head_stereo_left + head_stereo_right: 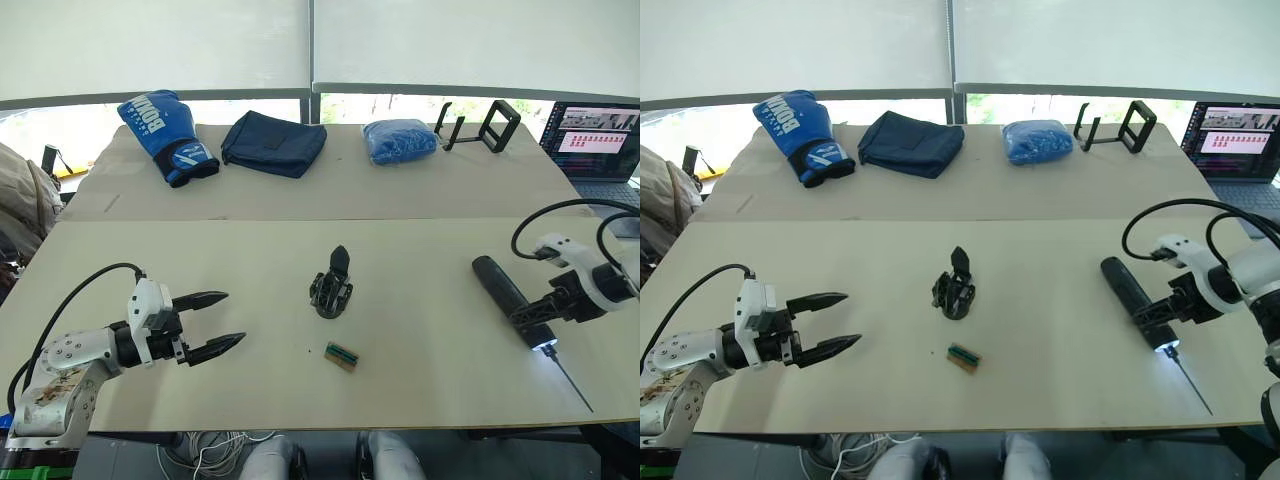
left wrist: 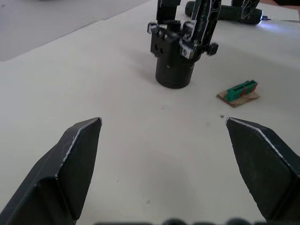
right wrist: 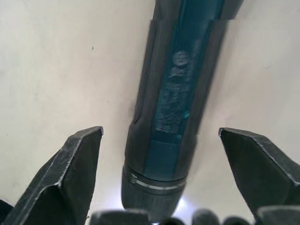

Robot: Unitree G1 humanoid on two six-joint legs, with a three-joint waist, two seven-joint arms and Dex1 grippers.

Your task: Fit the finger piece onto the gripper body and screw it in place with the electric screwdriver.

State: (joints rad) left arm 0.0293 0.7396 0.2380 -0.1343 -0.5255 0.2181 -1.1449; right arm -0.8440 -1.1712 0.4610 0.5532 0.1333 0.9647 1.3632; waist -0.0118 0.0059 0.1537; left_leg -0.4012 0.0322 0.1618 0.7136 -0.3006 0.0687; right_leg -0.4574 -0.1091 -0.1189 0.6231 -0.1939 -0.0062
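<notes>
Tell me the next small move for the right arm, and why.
Probably close the right gripper on the electric screwdriver. Its jaws stand open on either side of the barrel, which lies flat on the table with its light on. The left gripper is open and holds nothing, short of the gripper body.

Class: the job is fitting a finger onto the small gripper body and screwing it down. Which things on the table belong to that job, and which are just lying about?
For the job: gripper body; electric screwdriver, between the open right gripper fingers.

Lying about: boxing glove; navy pouch; blue cloth bundle; black stand; laptop; green-and-brown block.
</notes>
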